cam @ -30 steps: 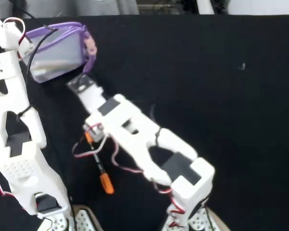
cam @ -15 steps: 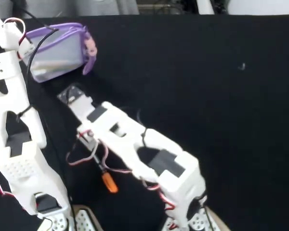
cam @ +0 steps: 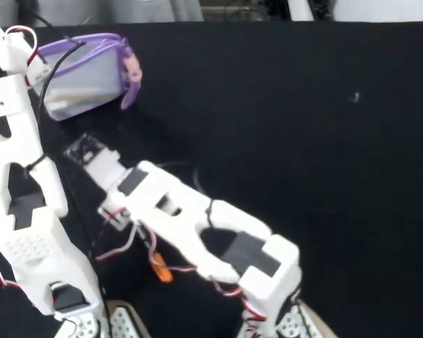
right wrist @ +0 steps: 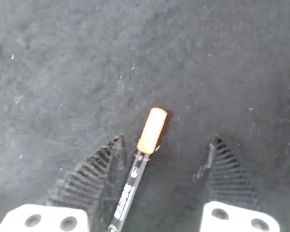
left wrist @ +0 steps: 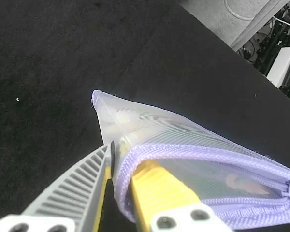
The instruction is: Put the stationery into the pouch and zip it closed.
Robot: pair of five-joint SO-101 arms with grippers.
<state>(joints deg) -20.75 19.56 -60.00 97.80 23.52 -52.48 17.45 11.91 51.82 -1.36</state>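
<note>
The translucent pouch (cam: 84, 77) with a purple zip band sits at the far left corner, a pink tag (cam: 132, 67) at its end. My left gripper (left wrist: 123, 159) is shut on the pouch's rim (left wrist: 183, 150), one finger on each side of it. Pale shapes show through the pouch wall. A black pen with an orange cap (right wrist: 152, 129) lies on the table between the fingers of my open right gripper (right wrist: 167, 141), closer to one finger and touching neither. In the high view the pen's other orange end (cam: 160, 270) pokes out from under the right arm (cam: 176, 211).
The black tabletop (cam: 324, 176) stretches open to the right and back. The left arm (cam: 17, 176) stands along the left edge. Red and white cables (cam: 120, 239) hang under the right arm near the pen.
The right arm has swung left and toward the near edge, now covering most of the pen. The left arm and the pouch have stayed where they were.
</note>
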